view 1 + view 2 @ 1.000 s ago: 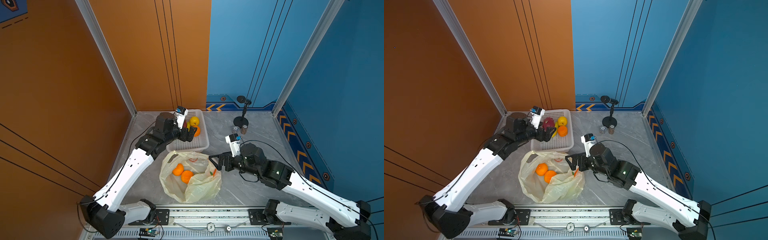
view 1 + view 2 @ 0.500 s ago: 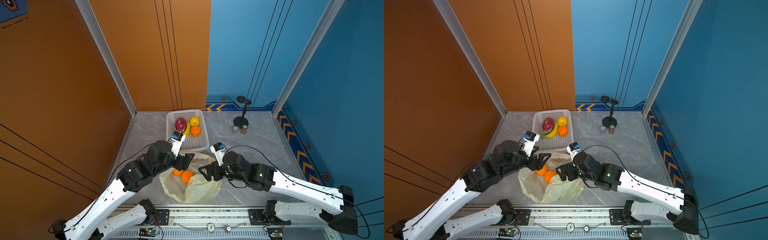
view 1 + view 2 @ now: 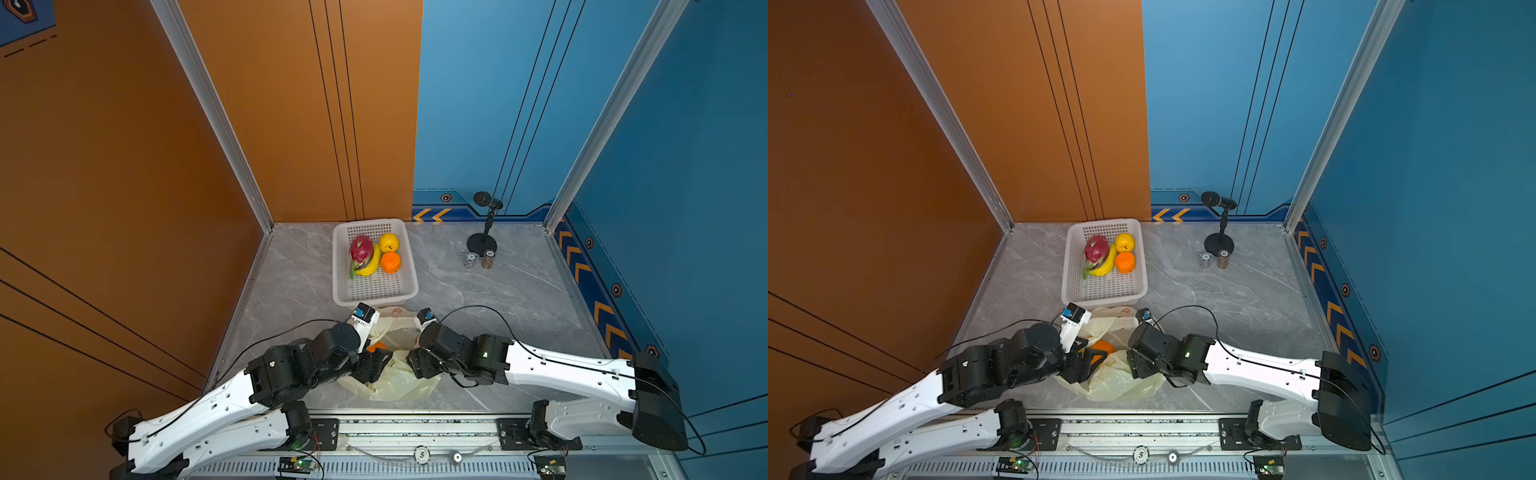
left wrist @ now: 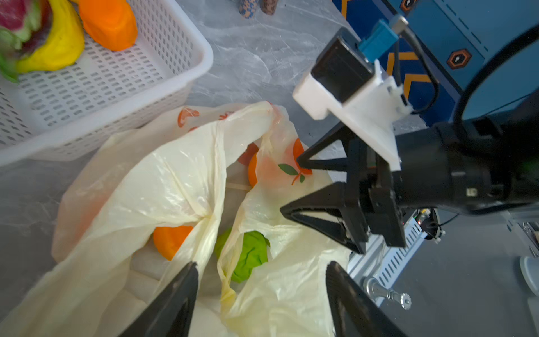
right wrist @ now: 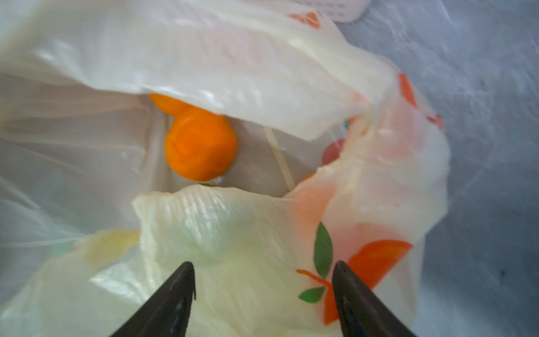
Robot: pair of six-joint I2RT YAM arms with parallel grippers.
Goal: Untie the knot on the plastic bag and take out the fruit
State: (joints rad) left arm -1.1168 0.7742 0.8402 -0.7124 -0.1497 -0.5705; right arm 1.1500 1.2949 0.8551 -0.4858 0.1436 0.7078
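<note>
In both top views the arms (image 3: pixel 540 370) cover much of the bag (image 3: pixel 399 382), which lies on the table (image 3: pixel 478 299) just before the basket (image 3: pixel 376 296). Folds hide its contents: we count two oranges (image 5: pixel 201 146), one half covered, and one green fruit (image 4: pixel 250 253). The basket holds four: dragon fruit (image 3: pixel 360 249), banana (image 3: pixel 372 265), yellow fruit (image 3: pixel 389 242), orange (image 3: pixel 390 262). The left gripper (image 4: pixel 261 264) and right gripper (image 5: pixel 264 264) hang over the plastic, fingers apart, clamping nothing.

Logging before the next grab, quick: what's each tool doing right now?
Left tool: open, jaws over the bag, holding nothing.
Right tool: open, jaws over the bag, holding nothing.
</note>
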